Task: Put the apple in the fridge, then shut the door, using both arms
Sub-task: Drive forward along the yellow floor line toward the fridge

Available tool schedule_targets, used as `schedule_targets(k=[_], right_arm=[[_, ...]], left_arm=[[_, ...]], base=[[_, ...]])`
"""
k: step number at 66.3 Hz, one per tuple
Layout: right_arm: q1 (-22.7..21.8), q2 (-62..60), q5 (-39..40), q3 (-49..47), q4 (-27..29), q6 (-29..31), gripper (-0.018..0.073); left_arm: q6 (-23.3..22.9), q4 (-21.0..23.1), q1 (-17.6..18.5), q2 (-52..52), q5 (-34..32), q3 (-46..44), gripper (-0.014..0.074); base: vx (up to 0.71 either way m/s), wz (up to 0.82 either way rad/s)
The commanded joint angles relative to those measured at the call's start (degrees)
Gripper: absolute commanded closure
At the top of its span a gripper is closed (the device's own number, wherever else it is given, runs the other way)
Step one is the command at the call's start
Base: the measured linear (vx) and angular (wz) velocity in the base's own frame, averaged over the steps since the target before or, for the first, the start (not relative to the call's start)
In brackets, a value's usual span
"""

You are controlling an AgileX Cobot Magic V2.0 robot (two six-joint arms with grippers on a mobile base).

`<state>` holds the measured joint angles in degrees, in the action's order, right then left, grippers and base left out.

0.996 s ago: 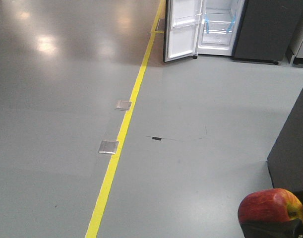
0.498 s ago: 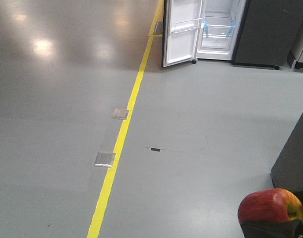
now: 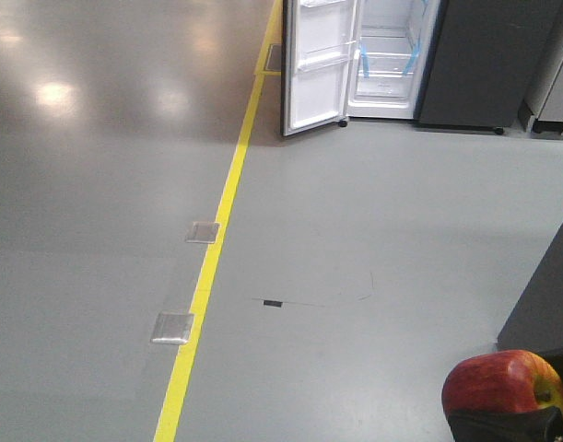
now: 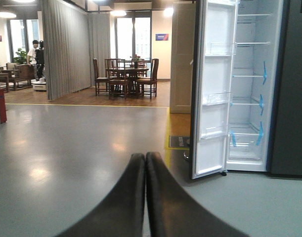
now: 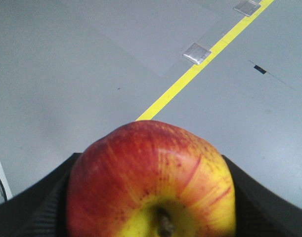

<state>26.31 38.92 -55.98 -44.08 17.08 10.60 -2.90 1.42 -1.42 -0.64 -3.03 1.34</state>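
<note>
The red and yellow apple (image 5: 151,177) sits stem toward the camera with my right gripper (image 5: 151,157) shut on it, a black finger (image 5: 39,207) on each side. In the front view the apple (image 3: 502,382) shows at the bottom right corner above the black gripper body. The fridge (image 3: 387,55) stands far ahead at the top of the floor, its white interior showing, and the door (image 3: 313,74) is swung open to the left. The left wrist view shows the fridge (image 4: 249,98) and door (image 4: 212,98) ahead on the right. My left gripper (image 4: 145,157) is shut on nothing.
A yellow floor line (image 3: 207,276) runs toward the fridge, with two metal floor plates (image 3: 203,232) beside it. A dark grey cabinet (image 3: 548,295) stands close on the right. Another dark unit (image 3: 475,64) adjoins the fridge. A dining table with chairs (image 4: 123,76) and a curtain (image 4: 66,49) lie beyond.
The fridge, floor plates and black floor mark have slid down and left in the front view, so the fridge is nearer. The apple stays held in the same place.
</note>
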Motion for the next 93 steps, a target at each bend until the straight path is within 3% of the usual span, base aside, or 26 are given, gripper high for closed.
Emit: schedule_targets(k=[1,93], right_arm=[[0.17,-0.08,3.24,-1.51,1.06,0.55,0.0373],[0.17,-0.08,3.24,-1.51,1.06,0.55,0.0373]], left_arm=[[-0.6,0.33,0.36,-0.78,-4.24,1.66,0.0602],[-0.6,0.33,0.36,-0.78,-4.24,1.66,0.0602]], base=[[0.24,-0.13],[0.24,-0.04]])
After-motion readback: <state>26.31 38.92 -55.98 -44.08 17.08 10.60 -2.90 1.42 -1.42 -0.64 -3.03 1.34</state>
